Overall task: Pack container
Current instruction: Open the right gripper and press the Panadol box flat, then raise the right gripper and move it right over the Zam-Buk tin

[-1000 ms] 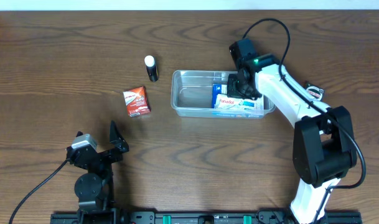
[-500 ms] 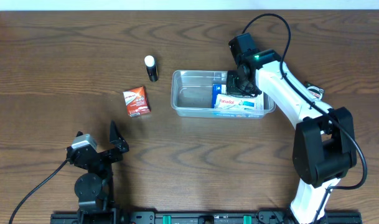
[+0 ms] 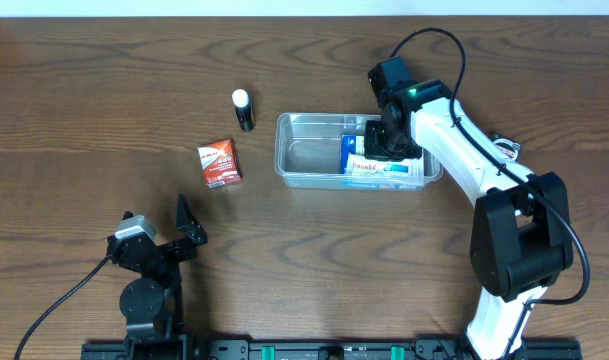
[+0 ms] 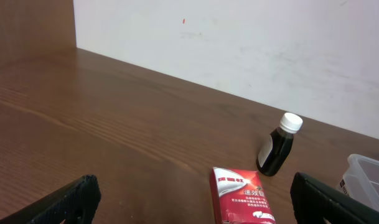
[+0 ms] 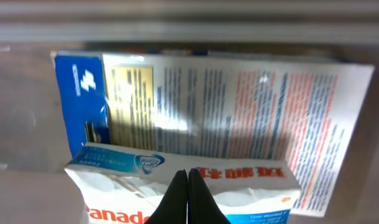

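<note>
The clear container [image 3: 306, 152] stands at the table's middle right, and its corner [image 4: 367, 180] shows in the left wrist view. In its right half lie a blue printed box [image 3: 352, 150] [image 5: 239, 93] and a white Panadol box [image 3: 384, 170] [image 5: 251, 186]. My right gripper [image 3: 377, 140] [image 5: 188, 180] is shut with nothing in it. Its tips hang just over the white box's top edge, inside the container. My left gripper [image 3: 160, 228] [image 4: 192, 190] rests open near the front left, facing a red box [image 3: 219, 163] [image 4: 240, 198] and a dark bottle [image 3: 244, 110] [image 4: 278, 144].
The red box and the white-capped bottle lie left of the container on the wooden table [image 3: 104, 100]. A white wall [image 4: 239, 43] bounds the far edge. The right arm [image 3: 464, 160] reaches over the container's right end.
My right gripper has edged slightly over the boxes in the container, staying shut. The left arm, red box and bottle have not moved.
</note>
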Available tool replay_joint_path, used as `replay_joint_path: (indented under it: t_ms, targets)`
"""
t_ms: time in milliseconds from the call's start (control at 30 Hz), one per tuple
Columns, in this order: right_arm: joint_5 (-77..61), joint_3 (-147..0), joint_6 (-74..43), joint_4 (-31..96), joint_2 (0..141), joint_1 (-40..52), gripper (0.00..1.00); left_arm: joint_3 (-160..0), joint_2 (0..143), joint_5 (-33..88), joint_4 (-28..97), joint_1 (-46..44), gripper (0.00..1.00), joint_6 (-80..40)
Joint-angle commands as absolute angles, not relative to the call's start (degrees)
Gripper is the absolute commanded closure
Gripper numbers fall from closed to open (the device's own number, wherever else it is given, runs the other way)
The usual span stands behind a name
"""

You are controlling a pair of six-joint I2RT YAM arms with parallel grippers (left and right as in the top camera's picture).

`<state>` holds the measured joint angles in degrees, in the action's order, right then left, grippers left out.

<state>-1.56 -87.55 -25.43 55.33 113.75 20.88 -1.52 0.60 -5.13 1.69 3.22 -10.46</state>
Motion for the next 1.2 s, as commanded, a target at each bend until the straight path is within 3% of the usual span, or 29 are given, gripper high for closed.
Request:
replay_joint_path:
  t_ms: [0,700,967,1167]
  targets:
    - [-3.1,-88.4,-24.1,56.1,113.8,21.4,0.99,-0.2,0.2,-6.7,3.6,3.4,0.02,-10.1]
    - [-4.5,-92.0,-19.4,51.8,113.7,19.5,0.99,-0.2,0.2,-6.7,3.6,3.4,0.02,-10.1]
    - [-0.8,-111.5,-15.0,69.6,111.7,13.8,0.99,-0.2,0.2,-6.7,3.6,3.4,0.02,-10.1]
    - [4.4,-113.6,-13.2,77.8,111.8,3.4,0.99,-0.2,0.2,-6.7,3.6,3.4,0.02,-10.1]
